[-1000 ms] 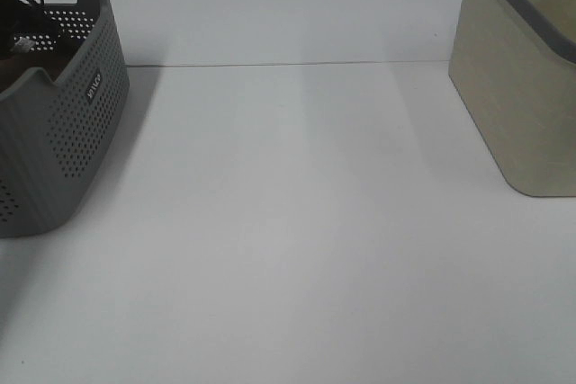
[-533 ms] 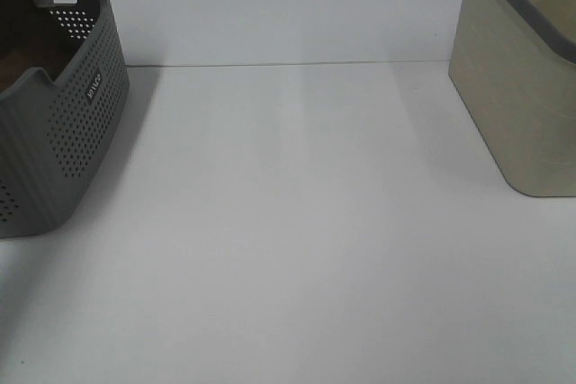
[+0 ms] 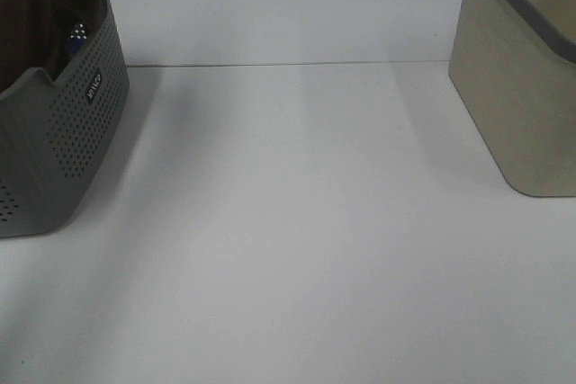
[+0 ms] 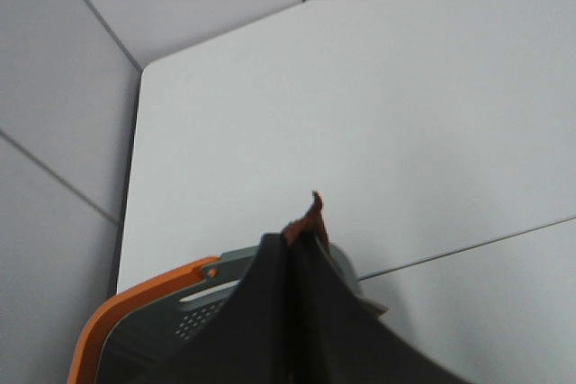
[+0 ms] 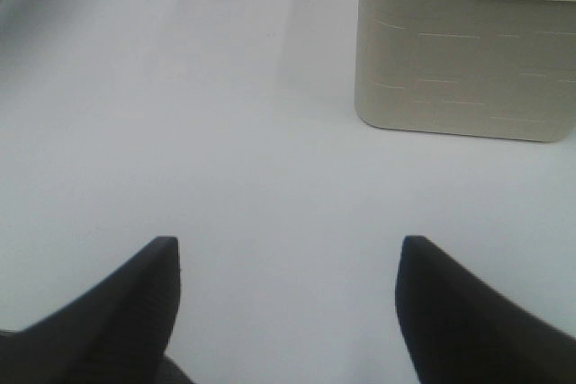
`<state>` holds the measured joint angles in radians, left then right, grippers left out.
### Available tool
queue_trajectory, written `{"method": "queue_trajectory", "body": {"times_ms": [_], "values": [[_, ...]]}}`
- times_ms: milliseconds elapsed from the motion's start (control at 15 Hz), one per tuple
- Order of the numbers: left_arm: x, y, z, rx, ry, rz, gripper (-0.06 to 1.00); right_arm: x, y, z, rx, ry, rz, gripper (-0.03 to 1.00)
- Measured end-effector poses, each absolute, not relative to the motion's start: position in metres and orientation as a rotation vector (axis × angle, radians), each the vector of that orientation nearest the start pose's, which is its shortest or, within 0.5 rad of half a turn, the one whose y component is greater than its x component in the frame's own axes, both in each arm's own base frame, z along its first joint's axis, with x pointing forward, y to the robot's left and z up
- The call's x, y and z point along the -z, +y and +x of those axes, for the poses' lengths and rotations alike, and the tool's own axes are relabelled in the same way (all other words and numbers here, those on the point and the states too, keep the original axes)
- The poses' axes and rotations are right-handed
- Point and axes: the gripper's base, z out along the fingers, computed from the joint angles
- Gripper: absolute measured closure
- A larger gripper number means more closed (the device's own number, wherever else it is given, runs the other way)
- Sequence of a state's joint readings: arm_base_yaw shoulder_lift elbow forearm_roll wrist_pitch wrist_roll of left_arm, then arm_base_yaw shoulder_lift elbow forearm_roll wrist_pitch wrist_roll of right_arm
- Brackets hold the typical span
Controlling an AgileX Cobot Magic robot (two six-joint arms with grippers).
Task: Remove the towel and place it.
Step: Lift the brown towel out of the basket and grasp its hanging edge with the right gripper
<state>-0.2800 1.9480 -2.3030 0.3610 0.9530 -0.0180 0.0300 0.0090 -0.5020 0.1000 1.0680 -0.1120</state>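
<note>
Left wrist view shows the left gripper (image 4: 301,233) with its fingers pressed together, pinching a bit of the brown towel (image 4: 314,210). From the high camera, the towel rises out of the basket (image 3: 76,141) at ten o'clock. I think the lift-out step is in hand. Next, the towel needs to go higher until it clears the basket, then across to the bare table (image 3: 297,222). The right gripper (image 5: 288,290) has its fingers spread wide, holding nothing.
</note>
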Motion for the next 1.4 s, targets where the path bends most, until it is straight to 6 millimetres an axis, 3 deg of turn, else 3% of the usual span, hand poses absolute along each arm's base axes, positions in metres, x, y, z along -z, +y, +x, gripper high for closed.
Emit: {"method": "queue_trajectory", "body": {"times_ms": [200,333,400,533,733,867,1133,1400], "values": [[-0.496,-0.149,0.370,-0.151,1.922,0.469,0.94,-0.278,0.008,-0.004,-0.069,2.050,-0.150,0.32],[-0.505,-0.180,0.340,-0.094,1.902,0.580,0.94,-0.278,0.008,-0.004,-0.069,2.050,-0.150,0.32],[-0.504,-0.213,0.315,-0.044,1.890,0.706,0.94,-0.278,0.008,-0.004,-0.069,2.050,-0.150,0.32],[-0.504,-0.241,0.295,0.019,1.864,0.792,0.94,-0.278,0.011,-0.005,-0.111,2.047,-0.152,0.32],[-0.503,-0.262,0.276,0.088,1.840,0.864,0.94,-0.280,0.021,0.001,-0.260,2.075,-0.170,0.32],[-0.503,-0.270,0.269,0.136,1.833,0.888,0.94,-0.282,0.032,0.015,-0.379,2.138,-0.284,0.33],[-0.504,-0.277,0.265,0.235,1.821,0.894,0.94,-0.288,0.058,0.053,-0.671,2.149,-0.585,0.36],[-0.505,-0.280,0.265,0.275,1.802,0.890,0.94,-0.285,0.072,0.096,-0.865,2.084,-0.726,0.36]]}}
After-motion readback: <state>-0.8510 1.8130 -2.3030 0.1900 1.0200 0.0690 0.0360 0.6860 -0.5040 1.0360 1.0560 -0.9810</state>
